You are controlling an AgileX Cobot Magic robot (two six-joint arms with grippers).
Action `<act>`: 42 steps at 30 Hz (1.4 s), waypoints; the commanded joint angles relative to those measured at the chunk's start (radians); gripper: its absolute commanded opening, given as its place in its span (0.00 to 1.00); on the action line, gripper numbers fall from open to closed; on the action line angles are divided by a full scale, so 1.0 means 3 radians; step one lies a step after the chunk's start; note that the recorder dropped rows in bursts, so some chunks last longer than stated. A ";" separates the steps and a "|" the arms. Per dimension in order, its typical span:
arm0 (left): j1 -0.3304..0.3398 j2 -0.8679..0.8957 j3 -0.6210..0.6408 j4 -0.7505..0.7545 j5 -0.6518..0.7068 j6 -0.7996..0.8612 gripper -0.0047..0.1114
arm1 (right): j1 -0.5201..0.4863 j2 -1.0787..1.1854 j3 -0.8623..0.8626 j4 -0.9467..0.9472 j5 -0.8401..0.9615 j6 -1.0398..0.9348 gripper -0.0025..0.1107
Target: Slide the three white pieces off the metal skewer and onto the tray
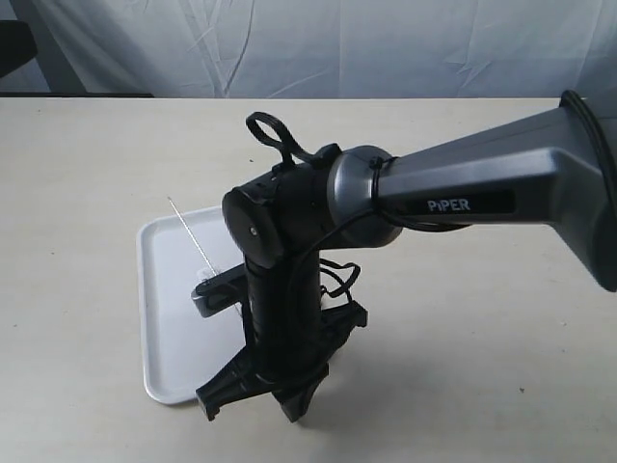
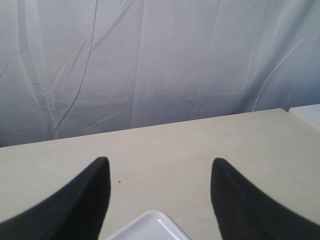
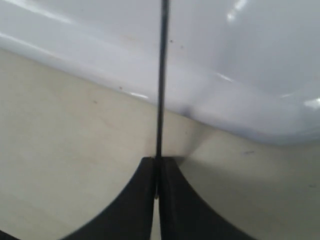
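Right gripper (image 3: 157, 165): clamping jaws together on the skewer (image 3: 161, 75), over the desk (image 3: 75, 150) just beside the tray (image 3: 240, 60) rim.
Skewer: crossing the rim and running out over the tray.
Left gripper (image 2: 160, 161): holding jaws wide apart, gripping nothing, hovering above desk and a tray corner.

beige table (image 1: 482, 367), creased white backdrop (image 1: 386, 48)
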 commanded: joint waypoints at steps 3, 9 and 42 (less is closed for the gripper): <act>0.0012 -0.0024 0.0024 -0.0007 -0.0032 -0.0027 0.53 | -0.0019 -0.0024 -0.0019 -0.0052 0.0012 0.0036 0.22; 0.0012 -0.0024 0.0024 -0.0007 -0.0039 -0.0027 0.53 | -0.0019 -0.0109 -0.0019 -0.0138 0.0012 0.0075 0.25; 0.0039 -0.2609 0.0517 -0.0007 0.0471 0.0314 0.52 | -0.0617 -0.3951 0.1249 -0.1747 -0.1130 0.0170 0.02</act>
